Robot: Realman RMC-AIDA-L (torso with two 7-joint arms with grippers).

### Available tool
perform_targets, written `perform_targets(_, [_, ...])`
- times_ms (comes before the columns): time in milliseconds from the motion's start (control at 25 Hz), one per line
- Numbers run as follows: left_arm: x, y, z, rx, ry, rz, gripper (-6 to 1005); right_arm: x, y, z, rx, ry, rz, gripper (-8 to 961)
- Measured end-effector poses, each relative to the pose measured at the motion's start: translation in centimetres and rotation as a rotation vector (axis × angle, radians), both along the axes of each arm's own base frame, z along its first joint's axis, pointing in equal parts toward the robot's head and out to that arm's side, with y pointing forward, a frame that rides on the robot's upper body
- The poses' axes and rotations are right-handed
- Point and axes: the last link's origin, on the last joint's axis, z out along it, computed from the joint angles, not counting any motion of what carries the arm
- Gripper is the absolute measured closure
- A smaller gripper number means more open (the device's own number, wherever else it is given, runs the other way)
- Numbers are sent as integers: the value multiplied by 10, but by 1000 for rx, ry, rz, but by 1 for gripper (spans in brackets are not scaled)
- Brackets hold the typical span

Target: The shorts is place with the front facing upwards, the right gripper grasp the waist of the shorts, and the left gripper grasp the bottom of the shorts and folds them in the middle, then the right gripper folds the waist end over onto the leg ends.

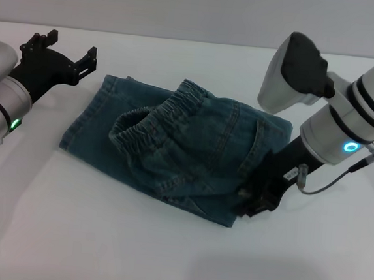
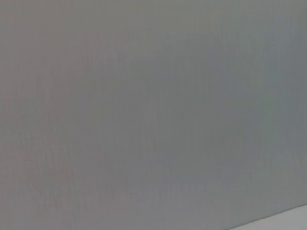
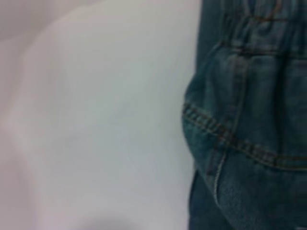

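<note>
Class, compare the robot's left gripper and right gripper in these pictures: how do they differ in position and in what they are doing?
The left gripper is raised clear of the shorts, at their left end; the right gripper is down at the shorts' right edge, touching the denim. The left gripper's fingers are spread open and empty; whether the right one's fingers are closed cannot be seen. Both are black, on silver wrists with a glowing ring.

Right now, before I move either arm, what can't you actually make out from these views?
- Right pincer, head view: its tip is pressed against the edge of the shorts; whether it is shut on denim is hidden by its own body.
- Leg hems, head view: visible at the left end of the cloth.
- Left wrist view: only blank grey, no shorts, no fingers.
- Right wrist view: shorts cut off by the frame edge; its own fingers are absent.
- Left pincer: open, off the cloth.
</note>
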Motion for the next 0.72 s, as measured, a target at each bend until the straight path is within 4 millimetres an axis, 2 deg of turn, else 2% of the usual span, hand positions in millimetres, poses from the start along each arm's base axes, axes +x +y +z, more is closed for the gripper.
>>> perform_targets(480, [-2, -1, -1, -4, 2, 5, 157, 10, 27, 14, 178, 10, -25, 582])
perform_targets(720, [-4, 1, 3, 13, -6, 16, 157, 8, 24, 20, 161, 10, -21, 582])
